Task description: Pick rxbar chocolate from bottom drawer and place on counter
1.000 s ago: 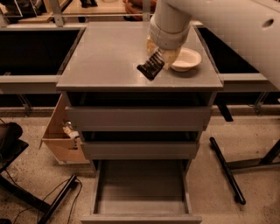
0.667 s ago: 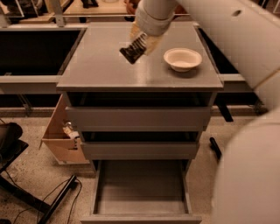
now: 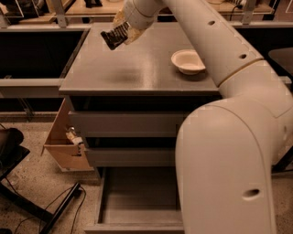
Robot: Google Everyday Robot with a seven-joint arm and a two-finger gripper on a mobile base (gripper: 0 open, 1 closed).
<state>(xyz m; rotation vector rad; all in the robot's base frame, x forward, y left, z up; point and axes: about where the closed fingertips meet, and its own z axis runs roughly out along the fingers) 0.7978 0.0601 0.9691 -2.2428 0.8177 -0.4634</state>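
overhead, the claw [image 3: 120,33] grips the small black-wrapped snack bar [image 3: 111,38] above the grey square tabletop [image 3: 137,75] (far-left corner).

Warm, dim light falls on a speckled pale floor [image 3: 36,183] where black cables [image 3: 34,215] trail beside an open cardboard box [image 3: 62,151], a dark sunken bench [image 3: 32,50] stands left, and a wooden table [image 3: 91,9] lies behind the tool [image 3: 120,34] raised over the tabletop [image 3: 137,68].
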